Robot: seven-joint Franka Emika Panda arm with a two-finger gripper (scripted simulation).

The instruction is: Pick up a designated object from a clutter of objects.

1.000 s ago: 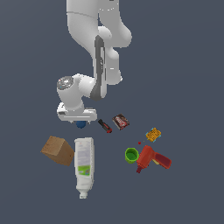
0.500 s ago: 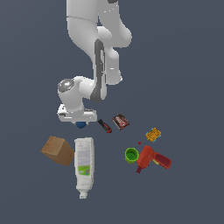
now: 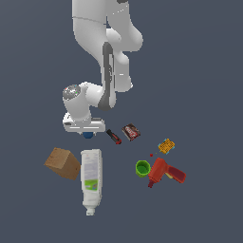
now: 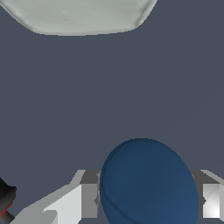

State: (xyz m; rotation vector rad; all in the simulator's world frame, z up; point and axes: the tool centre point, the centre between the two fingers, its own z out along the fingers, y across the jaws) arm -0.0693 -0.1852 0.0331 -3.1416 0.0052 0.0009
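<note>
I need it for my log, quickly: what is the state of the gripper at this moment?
Gripper: its fingers stand on either side of the dark-blue ball, at or near contact; whether it is already shut on the ball cannot be told.

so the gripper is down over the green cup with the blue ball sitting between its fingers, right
Not quite. The gripper is nowhere near the green cup, which sits apart by the red drill. It is down over the blue ball alone; the wrist view shows the ball between the fingers.
</note>
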